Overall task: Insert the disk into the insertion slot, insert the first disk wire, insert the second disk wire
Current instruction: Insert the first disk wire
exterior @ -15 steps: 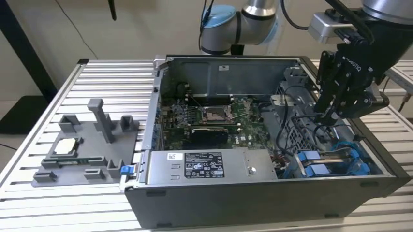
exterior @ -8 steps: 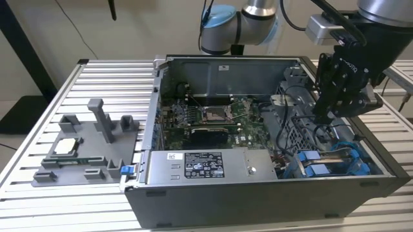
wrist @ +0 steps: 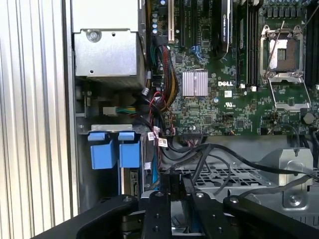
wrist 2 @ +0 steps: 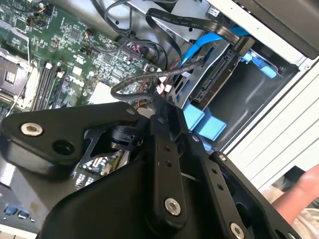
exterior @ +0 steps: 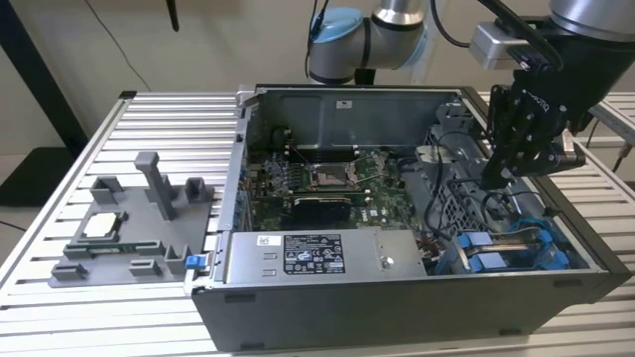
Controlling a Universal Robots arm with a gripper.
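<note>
And here's the open computer case, lying on the slatted tabletop, with everything else placed off that case. The gripper is down inside it, at the end toward the exterior view's right, hovering above the drive bay amid a tangle of black cables. Are the jaws wide or narrow? Narrow: they are closed.

The disk sits in the case's near corner on the exterior view's right. Its blue carrier is lodged in the bay just beside the power-supply box, with two blue tabs showing.

In the first wrist view, the gripper hangs just beside the disk. The power-supply box is on the disk's far side, and the motherboard covers the case floor.

In the second wrist view, the gripper comes close to a braided cable looping off the motherboard. The disk lies just past it, with a blue cable crossing its top. Whether either wire is seated in the disk, I cannot tell.

Outside the case, toward the exterior view's left, a grey fixture rests on the tabletop. A person's hand shows outside the case wall.
</note>
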